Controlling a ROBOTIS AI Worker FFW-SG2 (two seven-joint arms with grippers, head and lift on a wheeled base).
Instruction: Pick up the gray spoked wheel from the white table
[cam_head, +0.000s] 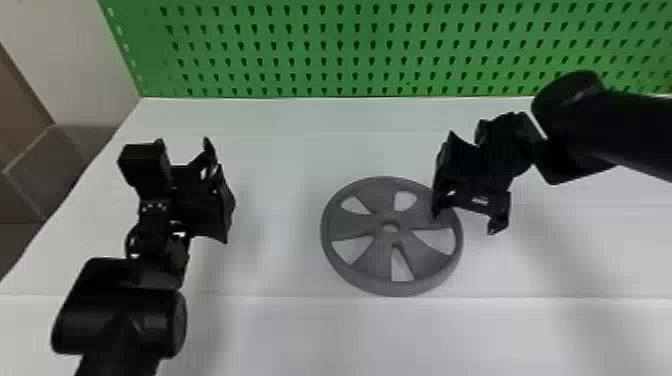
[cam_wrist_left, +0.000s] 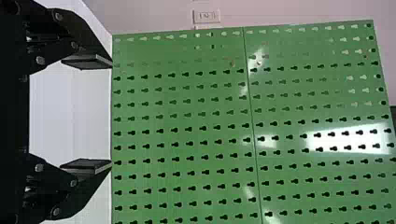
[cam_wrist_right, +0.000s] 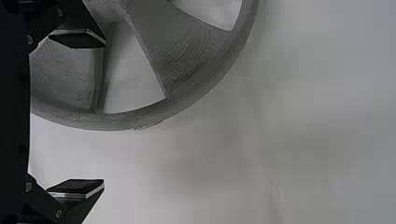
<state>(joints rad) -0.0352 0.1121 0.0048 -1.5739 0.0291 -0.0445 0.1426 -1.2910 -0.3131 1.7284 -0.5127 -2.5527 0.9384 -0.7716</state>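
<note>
Arms, two, left (cam_head: 117, 320) and right (cam_head: 625, 130): black, smooth rounded housings; pale strip (cam_head: 536, 125) at right wrist. Fingers (cam_wrist_left: 87, 192): black, angular, with round grey screws (cam_wrist_left: 73, 183); flat dark pads (cam_wrist_right: 77, 185), pale-edged. Small whitish marking (cam_head: 480, 200), right arm's end.

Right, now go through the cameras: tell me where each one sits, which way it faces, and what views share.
Head view: on the head, facing forward and down at the white table and gray spoked wheel; left arm and right arm show.
Left wrist view: on the left wrist, facing the green pegboard; the left gripper shows, open.
Right wrist view: on the right wrist, facing the table and part of the wheel; the right gripper shows, open.
Shared: head and right wrist views, the wheel.
</note>
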